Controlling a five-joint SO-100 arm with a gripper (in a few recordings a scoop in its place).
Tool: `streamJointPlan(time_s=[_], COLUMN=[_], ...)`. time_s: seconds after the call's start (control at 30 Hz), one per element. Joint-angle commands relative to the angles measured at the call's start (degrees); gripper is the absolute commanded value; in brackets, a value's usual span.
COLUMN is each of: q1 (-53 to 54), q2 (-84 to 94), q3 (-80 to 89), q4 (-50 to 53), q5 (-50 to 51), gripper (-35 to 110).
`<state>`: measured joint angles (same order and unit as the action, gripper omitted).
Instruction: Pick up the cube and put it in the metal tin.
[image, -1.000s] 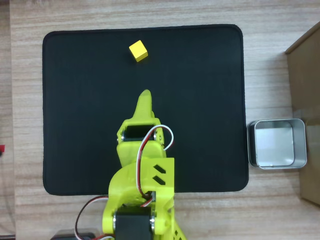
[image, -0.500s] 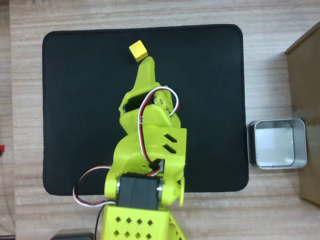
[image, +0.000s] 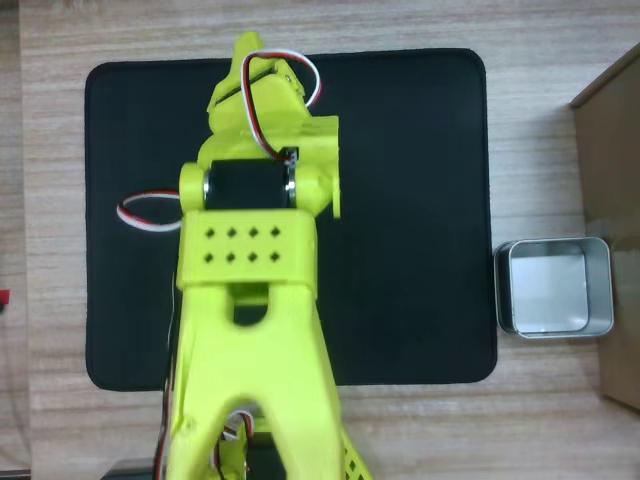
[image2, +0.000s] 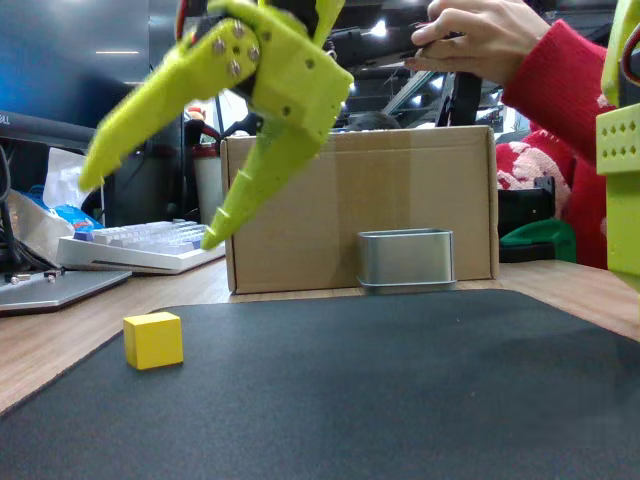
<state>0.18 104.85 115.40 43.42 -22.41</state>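
The gripper (image2: 145, 210) is hanging with its fingers spread wide, above and slightly behind the cube (image2: 153, 340), which is sitting flat on the black mat (image2: 400, 400), well apart from the metal tin (image2: 406, 259). It should be descending straight, straddling two opposite faces before closing; the cube has no long axis and is standing slightly turned, one corner edge facing the fixed camera
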Motion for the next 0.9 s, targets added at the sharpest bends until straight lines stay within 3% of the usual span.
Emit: streamJointPlan(time_s=[0.0,0.33,0.53,0.87], q1=[-1.41,-1.58,-1.32,-0.53], q2=[-2.81,-17.4,-24.61,-28.13], q3=[-5.19,-13.1,-25.84,-26.89], q4=[2.72,6.33,19.34,18.02], q5=[-0.44,-2.02,-0.88,-0.88], gripper=[36,34,32,19])
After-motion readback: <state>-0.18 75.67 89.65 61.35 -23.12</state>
